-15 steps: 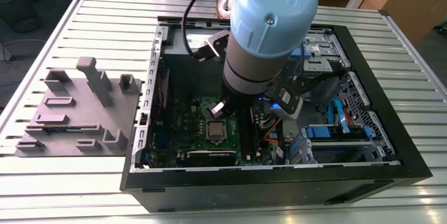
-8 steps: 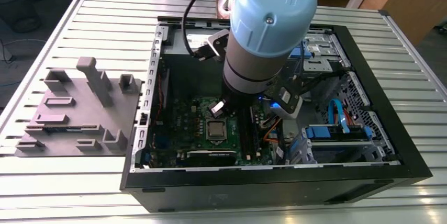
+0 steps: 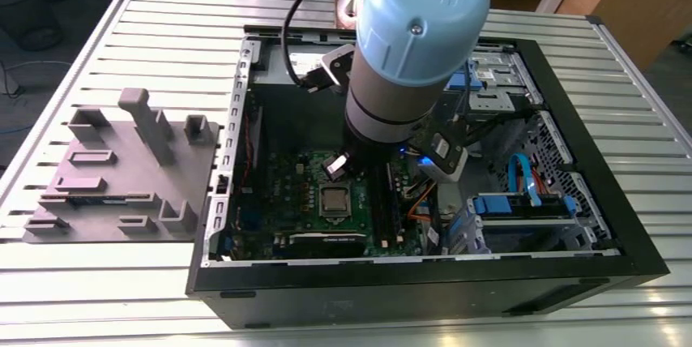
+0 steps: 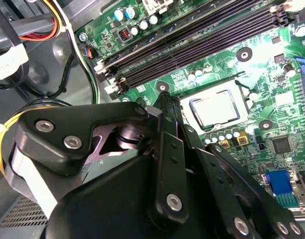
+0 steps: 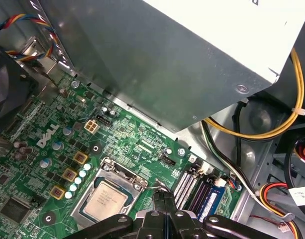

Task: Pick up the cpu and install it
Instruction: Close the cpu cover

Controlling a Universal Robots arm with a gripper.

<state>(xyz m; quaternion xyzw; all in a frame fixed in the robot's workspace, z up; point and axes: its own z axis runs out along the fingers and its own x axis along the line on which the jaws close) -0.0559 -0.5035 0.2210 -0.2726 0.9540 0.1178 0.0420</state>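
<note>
Silver square cpu [image 4: 214,109], black angular tool [image 4: 165,102] beside

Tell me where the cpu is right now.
The cpu lies in its socket on the green circuit board, near the middle of the exterior view, with the black memory slots beside it on the exterior view's right.

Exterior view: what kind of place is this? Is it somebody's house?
Probably a robot lab or workshop, not a house. A robot arm reaches into an open computer case lying on a ribbed metal table, and a grey plastic parts holder sits beside the case.
</note>
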